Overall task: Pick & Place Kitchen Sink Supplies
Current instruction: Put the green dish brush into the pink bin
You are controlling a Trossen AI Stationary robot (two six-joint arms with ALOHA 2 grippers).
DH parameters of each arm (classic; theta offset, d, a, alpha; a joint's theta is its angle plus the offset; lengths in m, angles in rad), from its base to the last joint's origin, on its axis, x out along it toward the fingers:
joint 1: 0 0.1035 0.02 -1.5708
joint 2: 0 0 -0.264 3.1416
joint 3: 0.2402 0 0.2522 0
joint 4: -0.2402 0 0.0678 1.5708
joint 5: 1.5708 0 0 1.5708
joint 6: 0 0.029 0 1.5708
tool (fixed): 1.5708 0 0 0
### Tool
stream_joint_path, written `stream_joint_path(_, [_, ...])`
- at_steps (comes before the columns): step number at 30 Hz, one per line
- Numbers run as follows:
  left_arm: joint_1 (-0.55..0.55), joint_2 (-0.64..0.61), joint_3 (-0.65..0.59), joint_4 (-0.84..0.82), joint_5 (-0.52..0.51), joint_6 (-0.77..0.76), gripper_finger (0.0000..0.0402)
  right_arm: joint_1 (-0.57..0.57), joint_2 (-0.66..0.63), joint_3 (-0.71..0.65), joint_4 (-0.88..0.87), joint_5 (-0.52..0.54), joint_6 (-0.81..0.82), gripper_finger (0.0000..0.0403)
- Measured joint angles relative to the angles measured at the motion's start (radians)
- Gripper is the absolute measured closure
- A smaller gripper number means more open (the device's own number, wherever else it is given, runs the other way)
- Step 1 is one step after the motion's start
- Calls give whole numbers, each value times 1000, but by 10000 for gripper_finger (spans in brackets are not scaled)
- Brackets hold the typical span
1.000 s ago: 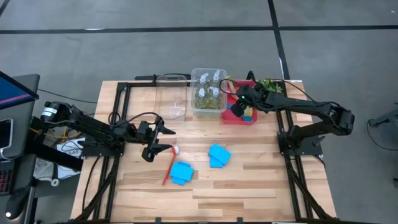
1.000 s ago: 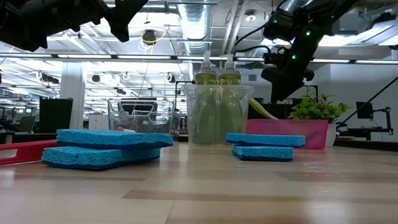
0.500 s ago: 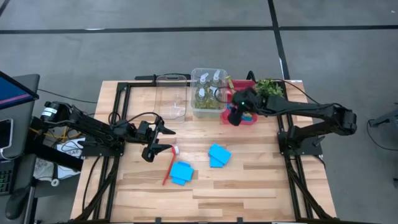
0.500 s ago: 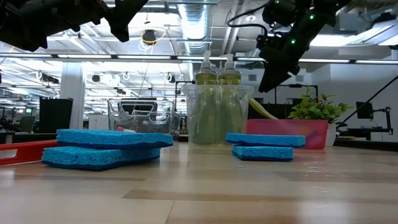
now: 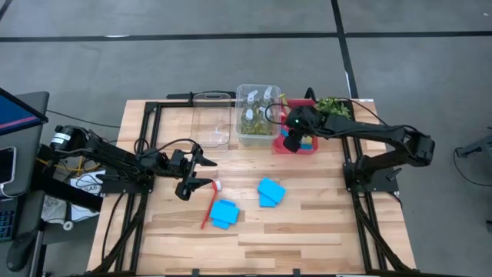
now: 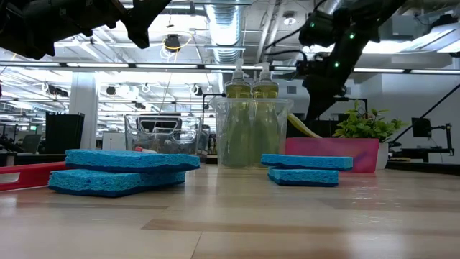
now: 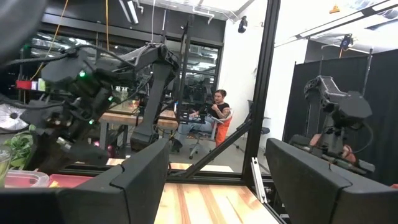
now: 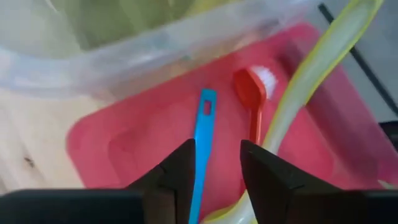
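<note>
The bench (image 5: 323, 231) carries, toward twelve o'clock, a clear bin (image 5: 257, 115) holding the bottles (image 5: 256, 117), with a red bin (image 5: 307, 148) beside it at three o'clock. Sponges (image 5: 270, 191) lie near the centre, another stack (image 5: 224, 214) at seven o'clock. The right gripper (image 5: 290, 143) hangs over the red bin, its jaws part open and empty above the blue brush (image 8: 202, 146) and red brush (image 8: 252, 99). The left gripper (image 5: 201, 172) waits at nine o'clock, jaws wide, empty.
</note>
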Motion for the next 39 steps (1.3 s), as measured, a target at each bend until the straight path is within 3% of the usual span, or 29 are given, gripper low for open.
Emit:
stream_joint_path(8, [0,0,0,0,0,0,132,-102,78,0,72,2,-45,296])
stream_joint_path(14, [0,0,0,0,0,0,131,-137,62,0,107,8,-24,296])
stream_joint_path(21, [0,0,0,0,0,0,132,-142,39,1,108,150,33,296])
stream_joint_path(27, [0,0,0,0,0,0,132,-138,39,1,108,-12,9,296])
stream_joint_path(39, [0,0,0,0,0,0,132,-136,44,1,108,-27,7,296])
